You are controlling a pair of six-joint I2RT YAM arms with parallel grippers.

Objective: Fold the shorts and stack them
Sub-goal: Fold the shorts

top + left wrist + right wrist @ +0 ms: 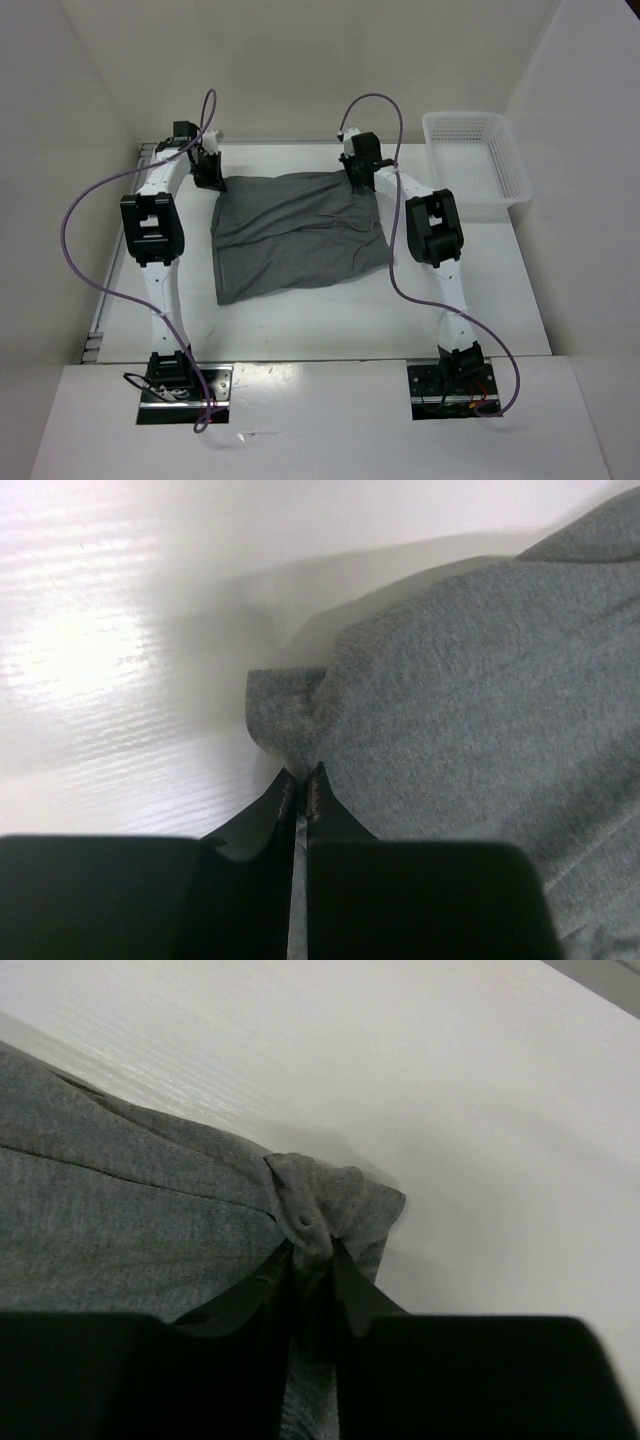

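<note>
Shorts spread on table, left hand and right hand each clamping a far corner

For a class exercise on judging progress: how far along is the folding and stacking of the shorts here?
Done: the shorts lie spread out on the table, with no fold visible. In hand: the left gripper and the right gripper each pinch a far corner of the fabric, seemingly ready for a first fold. Left: all the folding and the stacking.
</note>
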